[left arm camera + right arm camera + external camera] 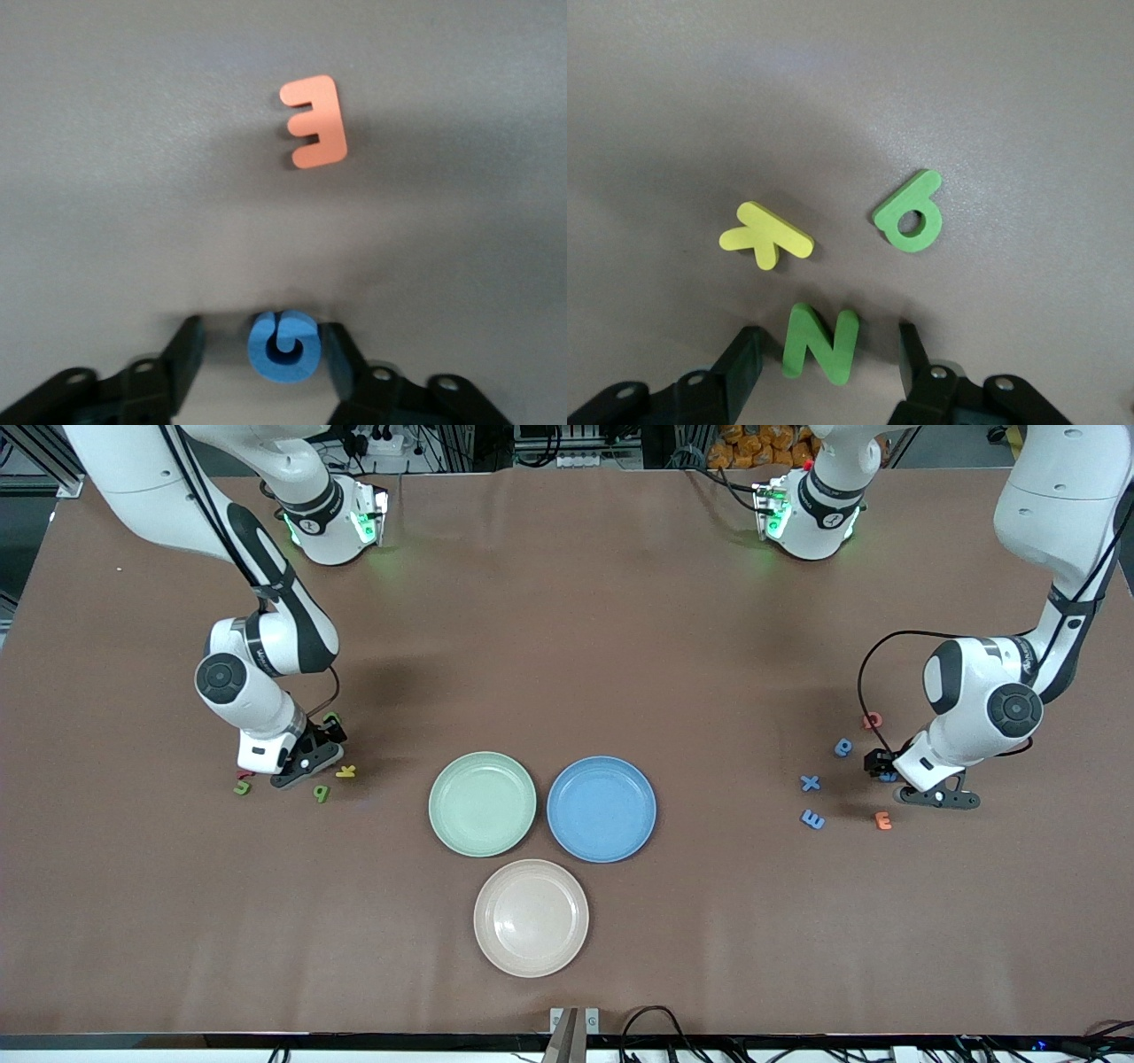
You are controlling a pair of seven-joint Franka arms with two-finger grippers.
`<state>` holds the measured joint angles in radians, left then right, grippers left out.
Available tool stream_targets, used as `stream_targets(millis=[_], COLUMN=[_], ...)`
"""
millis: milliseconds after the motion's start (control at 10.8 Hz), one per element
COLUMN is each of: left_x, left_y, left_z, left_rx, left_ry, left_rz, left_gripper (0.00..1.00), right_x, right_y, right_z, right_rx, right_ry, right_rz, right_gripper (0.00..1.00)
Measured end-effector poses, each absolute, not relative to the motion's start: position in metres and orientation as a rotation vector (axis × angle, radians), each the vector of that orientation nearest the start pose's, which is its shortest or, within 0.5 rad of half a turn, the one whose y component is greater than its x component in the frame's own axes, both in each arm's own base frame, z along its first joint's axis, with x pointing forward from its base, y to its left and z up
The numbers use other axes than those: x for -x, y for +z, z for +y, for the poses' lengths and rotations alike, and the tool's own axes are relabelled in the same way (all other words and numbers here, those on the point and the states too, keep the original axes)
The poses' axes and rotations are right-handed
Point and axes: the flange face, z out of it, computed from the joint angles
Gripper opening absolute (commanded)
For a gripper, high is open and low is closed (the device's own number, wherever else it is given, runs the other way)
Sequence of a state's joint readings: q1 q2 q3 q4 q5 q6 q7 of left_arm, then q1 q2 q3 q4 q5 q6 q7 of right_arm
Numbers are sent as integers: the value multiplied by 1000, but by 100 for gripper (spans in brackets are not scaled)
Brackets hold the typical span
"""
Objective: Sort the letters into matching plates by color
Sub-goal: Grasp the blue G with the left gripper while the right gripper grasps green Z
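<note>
My left gripper (883, 769) is down at the table at the left arm's end, open around a blue round letter (283, 347); one finger (341, 359) is against it and the other stands apart. Three more blue letters (810, 783) lie beside it. My right gripper (330, 729) is down at the right arm's end, open around a green N (821, 343) without touching it. A green b-shaped letter (911, 214) lies close by, and another green letter (242, 786) beside the wrist. The mint green plate (482, 804) and the blue plate (601, 809) sit side by side mid-table, both empty.
An empty beige-pink plate (531, 918) lies nearer the front camera than the other two. An orange E (312, 121) and a pink letter (873, 720) lie near the left gripper. A yellow K (765, 235) lies by the green N.
</note>
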<state>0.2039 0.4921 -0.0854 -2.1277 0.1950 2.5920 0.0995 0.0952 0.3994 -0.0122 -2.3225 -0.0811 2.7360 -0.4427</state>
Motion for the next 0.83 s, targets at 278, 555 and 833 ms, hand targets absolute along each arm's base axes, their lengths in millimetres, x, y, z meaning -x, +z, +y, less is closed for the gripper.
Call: stream_targets(millis=[278, 555, 833], left_x=[-570, -572, -584], left_y=[179, 179, 190], left_z=[67, 59, 35], left_rx=[3075, 3077, 3079], left_ry=[27, 21, -25], left_rz=[204, 223, 272], left_gripper=[0, 0, 0], right_x=[-519, -521, -520], right_y=[171, 176, 175], right_z=[48, 47, 55], right_rx=[3037, 3039, 3026], right_ry=[-23, -35, -36], right_rz=[-948, -949, -971], right_gripper=[30, 14, 9])
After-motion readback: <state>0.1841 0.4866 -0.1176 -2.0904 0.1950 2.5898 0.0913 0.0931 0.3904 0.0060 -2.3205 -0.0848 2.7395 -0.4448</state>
